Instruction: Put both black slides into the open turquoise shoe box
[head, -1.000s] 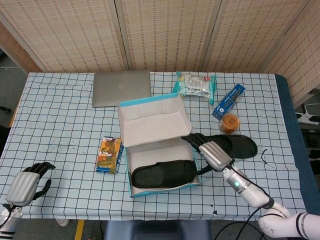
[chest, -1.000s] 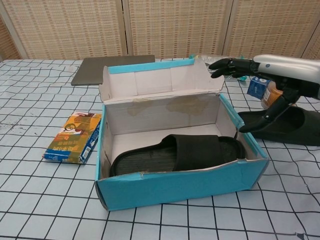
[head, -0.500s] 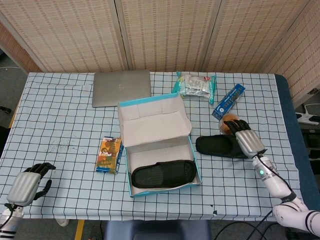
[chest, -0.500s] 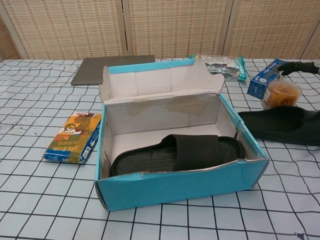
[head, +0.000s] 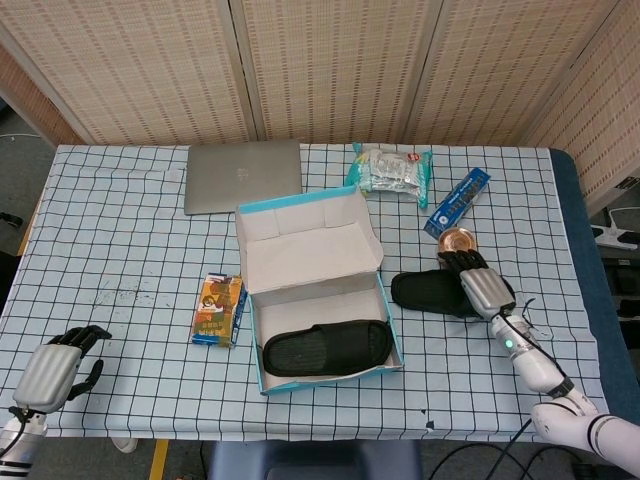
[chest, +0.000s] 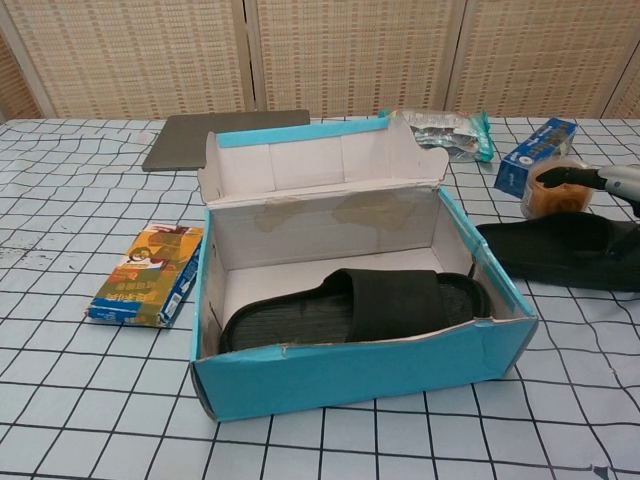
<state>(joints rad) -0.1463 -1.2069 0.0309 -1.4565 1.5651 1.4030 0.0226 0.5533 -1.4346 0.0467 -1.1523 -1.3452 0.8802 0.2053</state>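
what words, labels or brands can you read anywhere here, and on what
Nothing can be read as text in either view.
Orange and blue packet: printed picture and lettering, too blurred to read.
Long blue box: white print, too small to read.
Teal snack bag: print unreadable.
Grey laptop: faint mark on the lid, not legible.
Turquoise shoe box and black slides: no lettering visible.

One black slide (chest: 350, 308) fills the turquoise shoe box (chest: 360, 375) floor, open above. Right of it, a second slide (head: 430, 291), a round orange-filled tub (head: 459, 240) and a blue carton (head: 457, 201) crowd the desk (head: 120, 240).
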